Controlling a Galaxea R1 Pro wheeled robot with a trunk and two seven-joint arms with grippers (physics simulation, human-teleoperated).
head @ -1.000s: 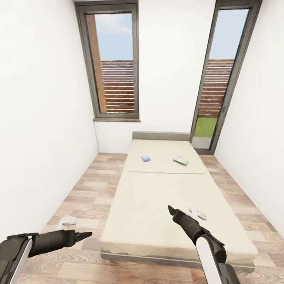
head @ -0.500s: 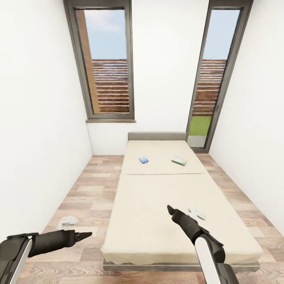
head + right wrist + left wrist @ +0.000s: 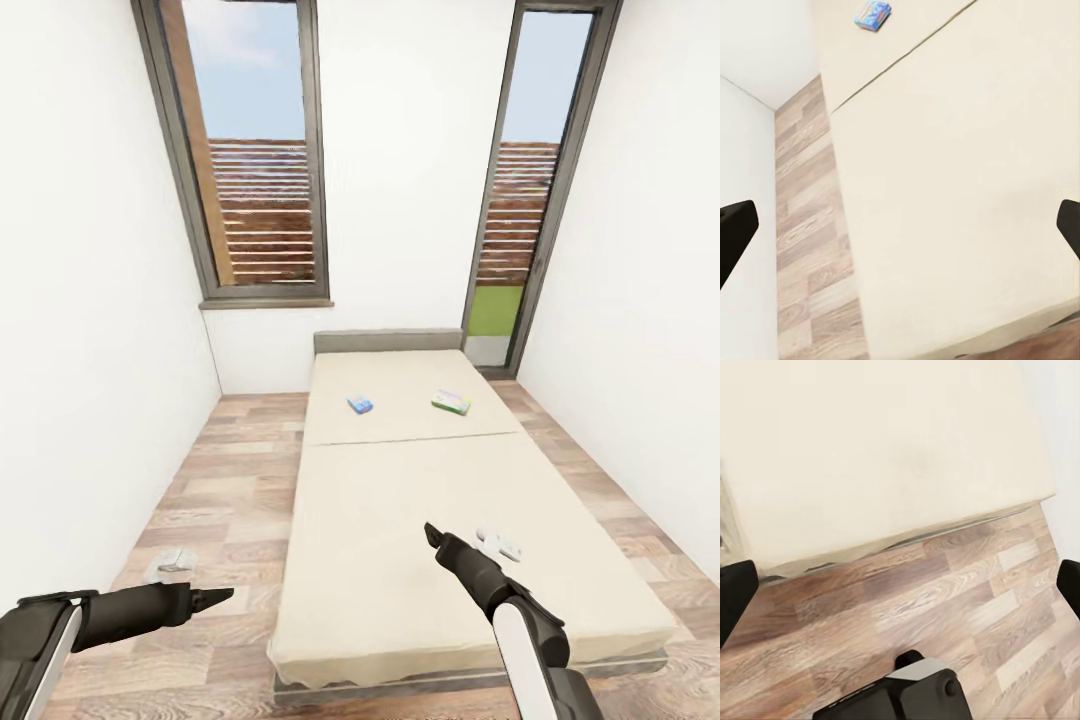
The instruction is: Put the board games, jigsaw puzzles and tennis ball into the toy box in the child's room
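The left claw (image 3: 222, 596) hangs over the wood-plank floor (image 3: 215, 500) beside the bed (image 3: 400, 480); its fingers (image 3: 733, 596) stand wide apart with nothing between them. The right claw (image 3: 430, 532) hovers above the near mattress section, likewise wide and empty. Well ahead of the right claw, on the far mattress section, lies the small blue board game (image 3: 360, 404), and right of it, apart, the white-green board game (image 3: 451, 402).
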